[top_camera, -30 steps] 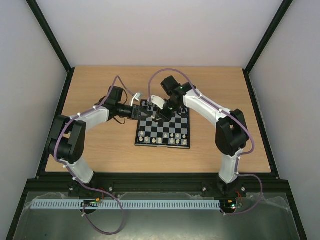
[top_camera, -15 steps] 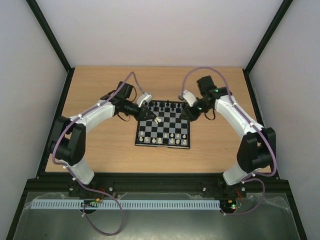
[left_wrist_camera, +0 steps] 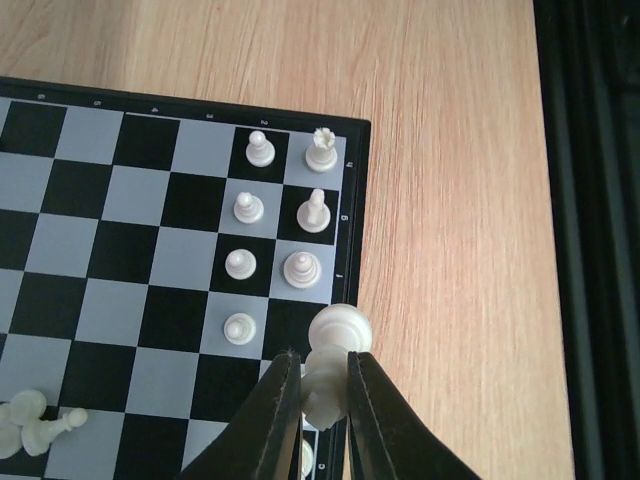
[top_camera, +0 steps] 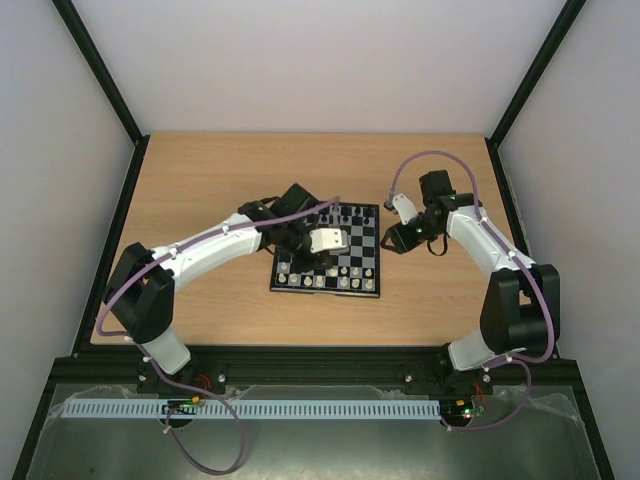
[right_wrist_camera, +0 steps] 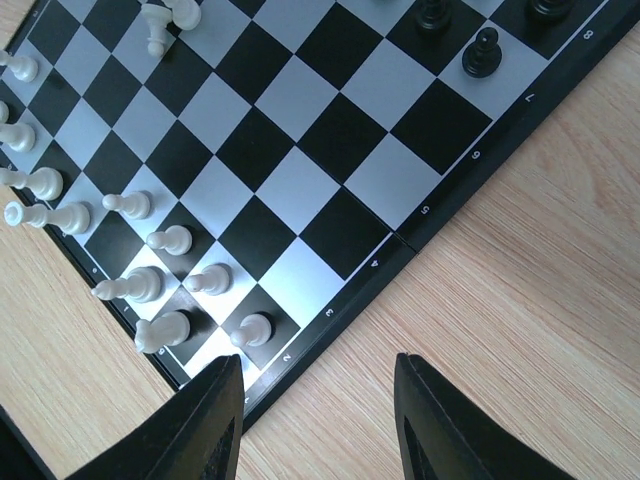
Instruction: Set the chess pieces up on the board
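Observation:
The board (top_camera: 365,250) lies mid-table, with cream-white pieces along its near rows and black pieces along the far edge. My left gripper (top_camera: 330,262) reaches over the board's near side. In the left wrist view it (left_wrist_camera: 320,362) is shut on a cream-white piece (left_wrist_camera: 338,335), held above the board's edge row beside several standing white pieces (left_wrist_camera: 302,267). Two white pieces (left_wrist_camera: 30,420) lie tipped on the board (left_wrist_camera: 130,250). My right gripper (top_camera: 395,240) is just off the board's right edge. It (right_wrist_camera: 315,365) is open and empty over the wood beside the board (right_wrist_camera: 300,170).
White pieces (right_wrist_camera: 180,238) stand near the right gripper's left finger, and black pieces (right_wrist_camera: 482,52) stand further along the board. Bare wooden tabletop (top_camera: 200,180) surrounds the board. A black frame (left_wrist_camera: 590,240) and pale walls bound the table.
My left gripper has moved from the board's far-left corner across to its near side with the white piece. My right arm has drawn back to the right, off the board.

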Motion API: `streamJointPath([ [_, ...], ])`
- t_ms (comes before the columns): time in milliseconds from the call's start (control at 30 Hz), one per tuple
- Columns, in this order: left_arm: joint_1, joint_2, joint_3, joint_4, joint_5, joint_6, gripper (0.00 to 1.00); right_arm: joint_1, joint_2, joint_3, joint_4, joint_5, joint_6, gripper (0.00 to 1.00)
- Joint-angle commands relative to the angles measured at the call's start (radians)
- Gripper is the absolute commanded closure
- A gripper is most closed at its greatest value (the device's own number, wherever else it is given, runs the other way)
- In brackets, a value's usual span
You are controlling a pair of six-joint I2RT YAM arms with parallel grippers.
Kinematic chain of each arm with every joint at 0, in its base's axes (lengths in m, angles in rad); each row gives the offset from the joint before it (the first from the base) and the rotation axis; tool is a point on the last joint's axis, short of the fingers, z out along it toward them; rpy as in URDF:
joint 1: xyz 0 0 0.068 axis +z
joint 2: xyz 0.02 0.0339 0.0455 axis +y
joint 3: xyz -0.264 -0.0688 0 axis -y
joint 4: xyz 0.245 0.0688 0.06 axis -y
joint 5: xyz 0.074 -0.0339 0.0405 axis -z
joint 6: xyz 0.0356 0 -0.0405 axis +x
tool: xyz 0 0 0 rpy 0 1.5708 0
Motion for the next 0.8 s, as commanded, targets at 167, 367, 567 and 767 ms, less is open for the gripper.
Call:
streamJointPath([
  [167, -0.081, 0.029, 0.018, 0.017, -0.213, 0.071, 0.88, -0.002, -0.062, -0.023, -0.003, 0.0, 0.023, 0.58],
  [367, -0.088, 0.061, 0.01, 0.036, -0.24, 0.064, 0.88, -0.001, -0.07, -0.027, -0.004, -0.001, 0.026, 0.58],
  [567, -0.094, 0.082, 0.002, 0.043, -0.232, 0.06, 0.87, -0.002, -0.065, -0.027, 0.001, -0.005, 0.029, 0.58],
  [767, -0.118, 0.114, 0.006, 0.037, -0.222, 0.061, 0.87, -0.001, -0.065, -0.035, 0.01, -0.01, 0.031, 0.58],
])
